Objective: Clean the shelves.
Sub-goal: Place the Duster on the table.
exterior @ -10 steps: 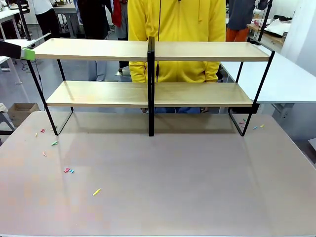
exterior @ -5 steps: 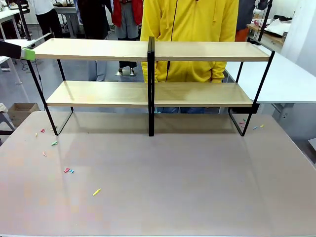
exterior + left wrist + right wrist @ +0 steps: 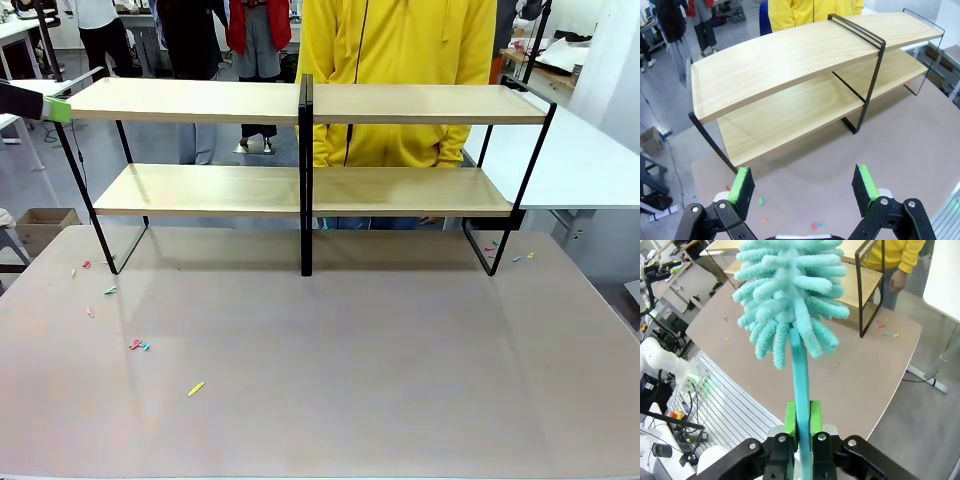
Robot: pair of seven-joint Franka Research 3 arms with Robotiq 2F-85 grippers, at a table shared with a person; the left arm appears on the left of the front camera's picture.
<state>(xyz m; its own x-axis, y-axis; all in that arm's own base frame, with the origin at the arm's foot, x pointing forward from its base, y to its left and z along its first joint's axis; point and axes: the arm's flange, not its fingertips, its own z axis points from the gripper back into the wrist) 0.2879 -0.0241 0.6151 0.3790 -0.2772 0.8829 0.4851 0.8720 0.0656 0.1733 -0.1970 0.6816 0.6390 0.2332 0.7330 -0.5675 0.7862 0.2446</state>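
Note:
The shelves (image 3: pixel 200 100) stand across the far half of the table as two long light-wood boards on a thin black frame with a black centre post. Both boards look bare. My left gripper (image 3: pixel 55 110) hovers at the left end of the top board, a green pad showing. In the left wrist view it (image 3: pixel 802 182) is open and holds nothing, looking down at the shelves (image 3: pixel 790 60) from their end. My right gripper (image 3: pixel 803 426) is shut on the handle of a fluffy teal duster (image 3: pixel 790 290), held off the table's corner, with the shelves (image 3: pixel 867 282) farther away.
A person in a yellow hoodie (image 3: pixel 400 40) stands right behind the shelves. Small coloured scraps (image 3: pixel 138 345) lie on the brown table (image 3: pixel 350 400) at the left, and more scraps (image 3: pixel 520 257) sit by the right frame leg. A white table (image 3: pixel 590 160) adjoins at the right.
The person in yellow has shifted to the right behind the shelves. Neither gripper has visibly moved.

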